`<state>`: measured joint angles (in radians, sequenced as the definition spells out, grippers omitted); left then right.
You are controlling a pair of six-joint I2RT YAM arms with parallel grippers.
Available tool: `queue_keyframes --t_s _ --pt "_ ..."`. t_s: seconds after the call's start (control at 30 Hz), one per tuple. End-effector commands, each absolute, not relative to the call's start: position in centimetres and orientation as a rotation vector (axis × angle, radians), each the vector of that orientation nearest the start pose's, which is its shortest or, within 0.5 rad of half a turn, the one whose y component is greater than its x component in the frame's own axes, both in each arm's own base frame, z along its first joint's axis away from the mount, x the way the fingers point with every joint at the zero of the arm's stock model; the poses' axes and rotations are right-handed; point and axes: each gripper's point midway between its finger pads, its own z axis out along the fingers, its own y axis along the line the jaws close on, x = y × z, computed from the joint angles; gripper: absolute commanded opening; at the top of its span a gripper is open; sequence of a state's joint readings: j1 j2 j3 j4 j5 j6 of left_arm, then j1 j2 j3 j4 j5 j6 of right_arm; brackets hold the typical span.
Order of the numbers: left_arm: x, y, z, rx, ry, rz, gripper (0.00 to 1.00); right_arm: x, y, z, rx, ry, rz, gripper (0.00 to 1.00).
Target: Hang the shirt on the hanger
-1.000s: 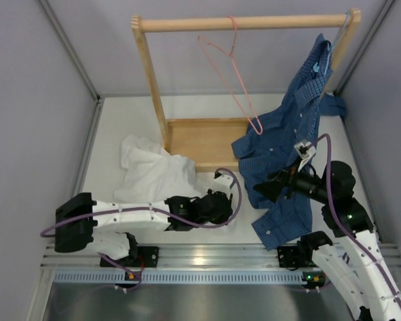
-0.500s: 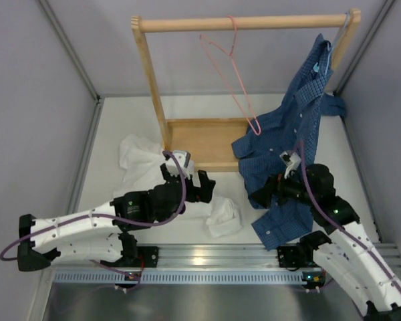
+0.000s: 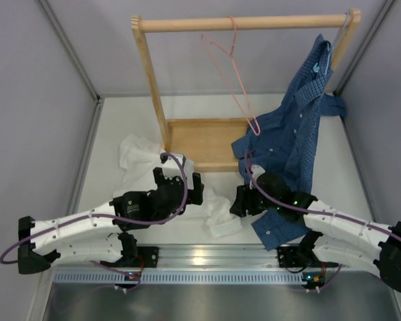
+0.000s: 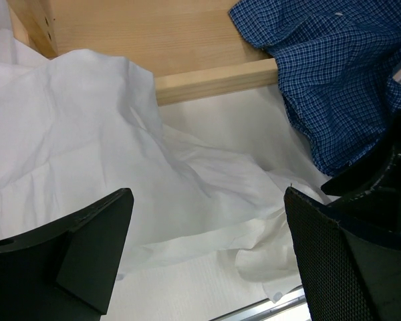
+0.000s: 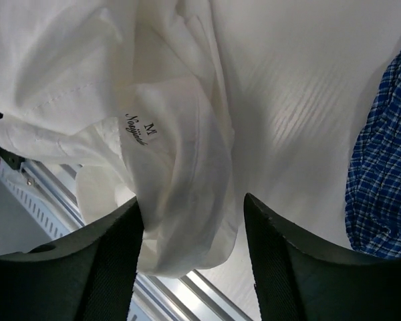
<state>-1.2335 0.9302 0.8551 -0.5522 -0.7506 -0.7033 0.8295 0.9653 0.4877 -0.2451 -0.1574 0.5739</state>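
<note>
Three views of the collar pick-up that comes before hanging. Top view: the shirt (image 3: 139,155) lies crumpled on the table (image 3: 123,117) from left of centre to lower centre, its middle hidden under the left arm. The hanger (image 3: 255,127) hangs bare from the rail (image 3: 254,23) of the wooden rack (image 3: 204,140) at upper centre, well apart from the shirt and just beside the blue checked shirt (image 3: 301,120). The left hand (image 3: 179,179) hovers over the white cloth, and the right hand (image 3: 239,200) points at its lower lobe, its fingertips in view beside the cloth. Left wrist view: the left hand (image 4: 207,247) stands wide and empty above the shirt (image 4: 87,134), with the rack's base at the top and blue cloth at upper right. Right wrist view: the right hand (image 5: 190,247) is at middling width astride a fold of the shirt (image 5: 180,160) bearing the size label (image 5: 137,127), with no pinch yet evident. The step in hand is judged to be securing the collar. The next move calls for pinching that fold, lifting it clear, and having the left hand take a second point to open the neck for the hanger. Sleeves and buttons cannot be told apart, and neither wrist view shows the hanger.
</note>
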Motion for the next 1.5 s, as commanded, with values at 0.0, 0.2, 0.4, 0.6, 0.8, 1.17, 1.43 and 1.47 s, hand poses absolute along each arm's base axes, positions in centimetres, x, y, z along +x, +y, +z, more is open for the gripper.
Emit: queue_keyframes --t_s 0.0,0.2,0.4,0.6,0.8,1.17,1.43,1.47 --pt "18.1 -21.9 22.7 0.133 2.007 -0.441 0.98 15.8 25.4 8.9 -0.356 2.341 0.921 0.57" --pt "17.6 -22.5 24.2 0.183 1.990 -0.506 0.98 15.3 25.9 8.9 -0.373 2.333 0.938 0.17" --pt "16.3 -25.8 26.3 0.379 1.944 -0.650 0.98 16.3 24.2 14.4 -0.404 2.157 0.881 0.00" --pt "17.2 -28.1 27.7 0.441 1.911 -0.631 0.98 14.3 22.4 21.5 -0.570 1.847 0.946 0.00" --pt "17.6 -30.6 27.3 0.480 1.900 -0.652 0.98 9.8 22.1 24.8 -0.788 1.664 1.098 0.01" --pt "17.7 -28.3 27.7 0.375 1.857 -0.672 0.98 10.3 25.1 23.1 -0.835 1.748 1.174 0.00" --pt "15.6 -29.3 27.8 0.578 1.801 -0.774 0.98 7.2 26.2 22.2 -1.043 1.722 1.282 0.04" --pt "15.4 -30.3 26.9 0.622 1.810 -0.785 0.98 7.2 26.1 21.9 -1.045 1.741 1.268 0.05"
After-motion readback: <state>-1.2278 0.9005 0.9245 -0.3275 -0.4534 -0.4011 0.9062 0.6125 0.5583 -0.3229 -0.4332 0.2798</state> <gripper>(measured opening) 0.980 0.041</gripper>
